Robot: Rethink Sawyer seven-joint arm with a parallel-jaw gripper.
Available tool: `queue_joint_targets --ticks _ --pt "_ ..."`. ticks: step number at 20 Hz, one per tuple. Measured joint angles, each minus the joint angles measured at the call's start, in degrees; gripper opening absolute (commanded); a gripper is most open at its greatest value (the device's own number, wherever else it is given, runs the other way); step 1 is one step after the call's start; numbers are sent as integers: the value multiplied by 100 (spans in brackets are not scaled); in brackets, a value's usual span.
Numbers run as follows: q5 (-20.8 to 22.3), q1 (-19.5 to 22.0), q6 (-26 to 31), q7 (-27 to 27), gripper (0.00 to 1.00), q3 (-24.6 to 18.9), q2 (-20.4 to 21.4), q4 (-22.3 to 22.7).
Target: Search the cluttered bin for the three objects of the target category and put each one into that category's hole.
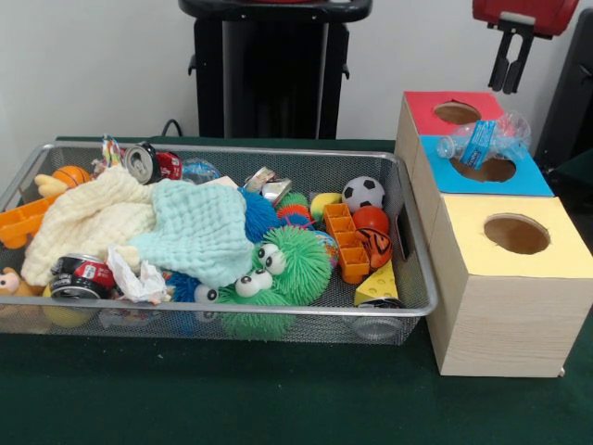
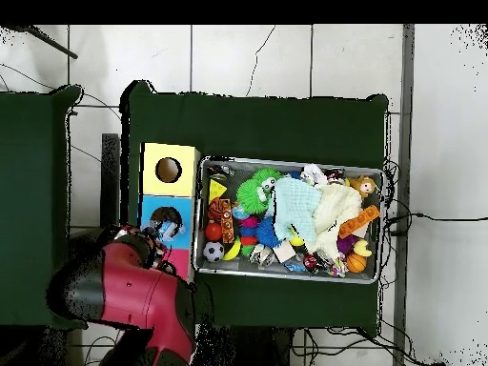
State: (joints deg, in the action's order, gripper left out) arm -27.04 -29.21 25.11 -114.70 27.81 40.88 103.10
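The wire mesh bin (image 1: 232,148) is full of toys and cloths; it also shows in the overhead view (image 2: 286,161). One see-through bottle with a blue label (image 1: 482,141) lies across the hole of the blue box (image 1: 528,181), not down inside it. Another see-through bottle (image 1: 198,170) shows at the bin's far side behind the cloths. A clear rounded thing (image 1: 374,324) lies in the bin's front right corner. My gripper (image 1: 508,79) hangs closed and empty above the bottle on the blue box. In the overhead view my red arm (image 2: 133,291) covers the gripper.
A red box (image 1: 422,109), the blue box and a yellow box (image 1: 514,269), each with a round hole, stand in a row right of the bin. The bin holds a cream cloth (image 1: 88,218), a mint cloth (image 1: 199,227), green spiky balls (image 1: 287,264), drink cans (image 1: 148,162) and a soccer ball (image 1: 362,193).
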Motion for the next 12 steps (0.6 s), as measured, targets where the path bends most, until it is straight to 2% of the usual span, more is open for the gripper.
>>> queue_joint_targets --ticks 12 --pt "0 4 -384 0 0 -74 63 311"
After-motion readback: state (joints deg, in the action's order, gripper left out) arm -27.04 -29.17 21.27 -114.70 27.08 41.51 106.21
